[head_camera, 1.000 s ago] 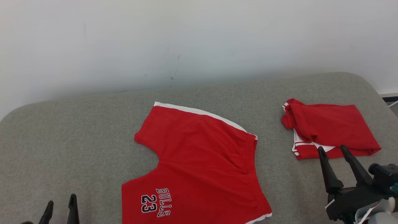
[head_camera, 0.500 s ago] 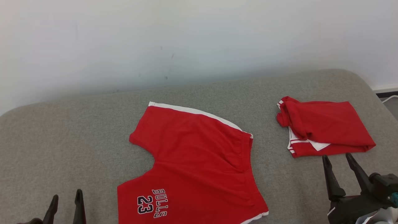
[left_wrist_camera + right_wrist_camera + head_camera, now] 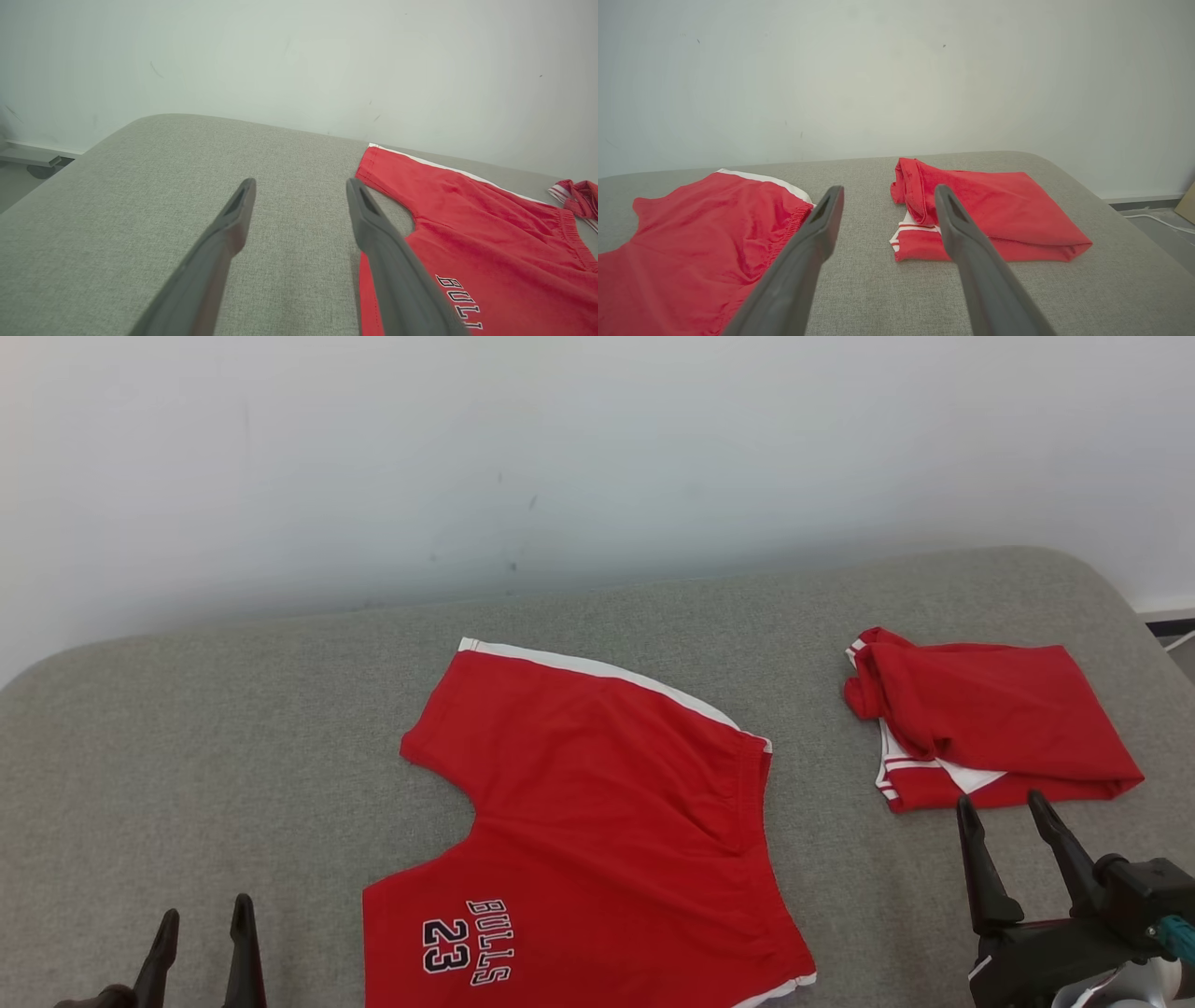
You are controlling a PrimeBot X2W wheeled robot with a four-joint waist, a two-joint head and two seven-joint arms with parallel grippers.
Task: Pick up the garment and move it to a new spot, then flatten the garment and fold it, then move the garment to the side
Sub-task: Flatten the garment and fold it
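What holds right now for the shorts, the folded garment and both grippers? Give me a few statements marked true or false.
1. The red shorts lie spread out on the grey cushion. True.
2. The left gripper is shut on the shorts. False: it is open, holds nothing and sits beside them.
3. The folded red garment lies to the robot's right of the shorts, apart from them. True.
4. The right gripper has lifted the folded red garment. False: it is open and empty, and the garment rests on the cushion.
5. The shorts are printed BULLS 23. True.
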